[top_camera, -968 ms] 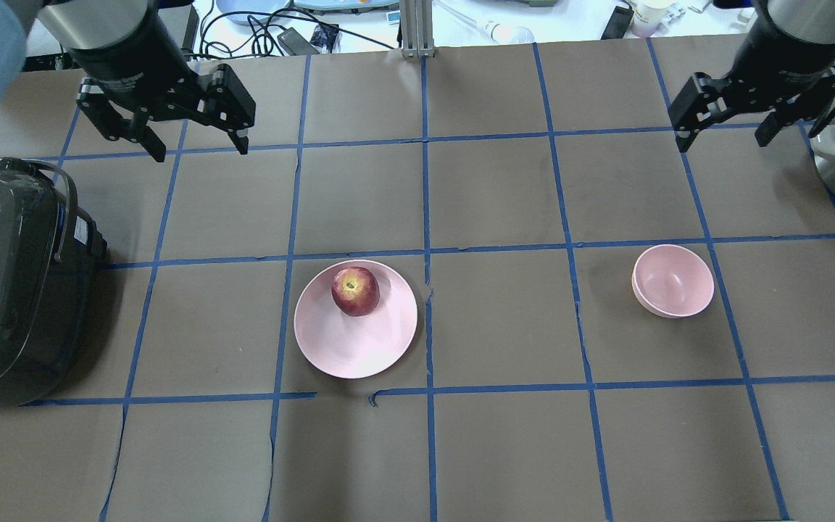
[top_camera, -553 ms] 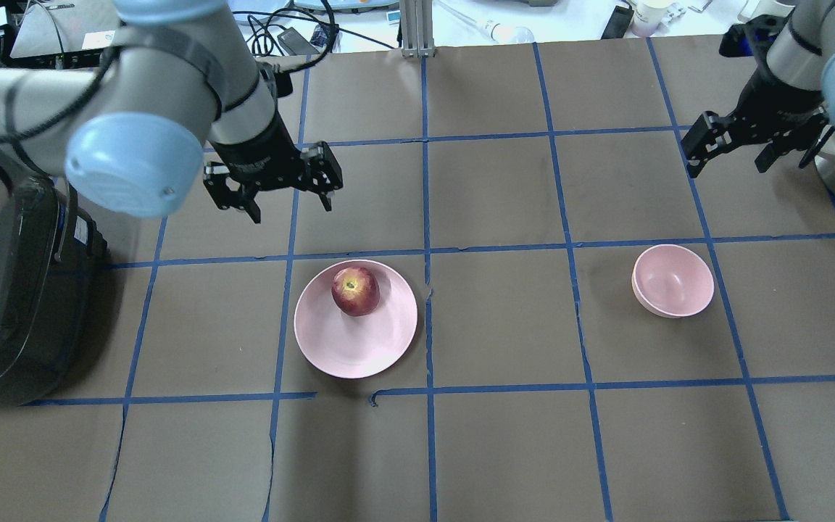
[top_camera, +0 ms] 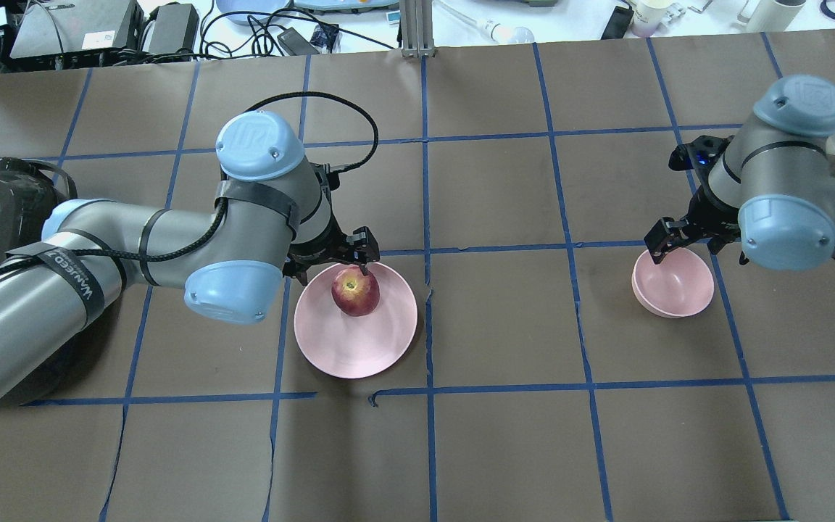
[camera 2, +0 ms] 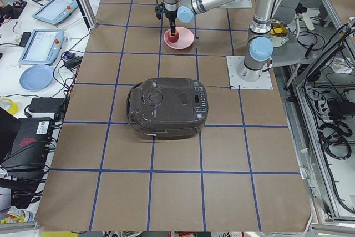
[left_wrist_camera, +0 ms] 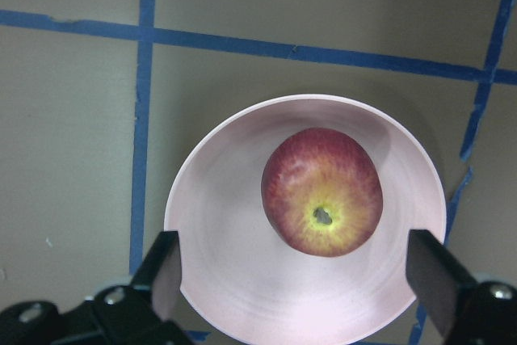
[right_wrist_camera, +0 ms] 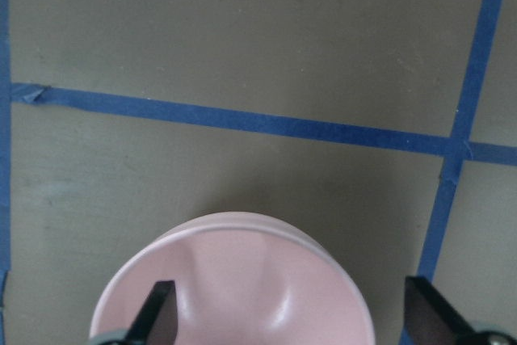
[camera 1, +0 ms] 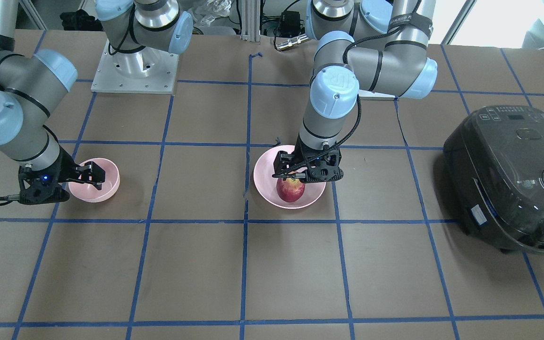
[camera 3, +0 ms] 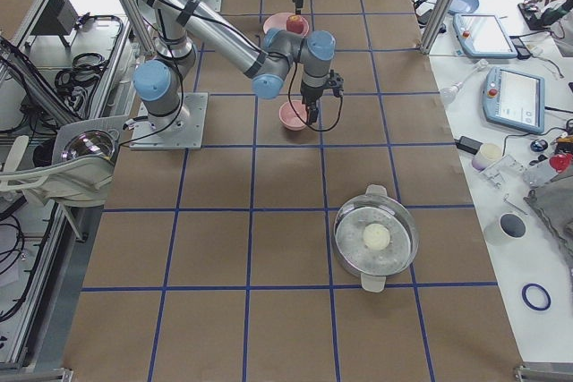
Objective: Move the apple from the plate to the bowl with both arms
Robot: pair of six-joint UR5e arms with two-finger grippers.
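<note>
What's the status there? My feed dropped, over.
Left gripper open, over the apple on the plate. Right gripper open, above the empty bowl. Nothing seen between plate and bowl.

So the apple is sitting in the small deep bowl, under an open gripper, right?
No, the apple lies on the wide plate, not the bowl, under the open left gripper; the left wrist view shows it.

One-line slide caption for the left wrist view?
Left gripper, jaws open, directly above the apple sitting on the pale-pink plate.
</note>
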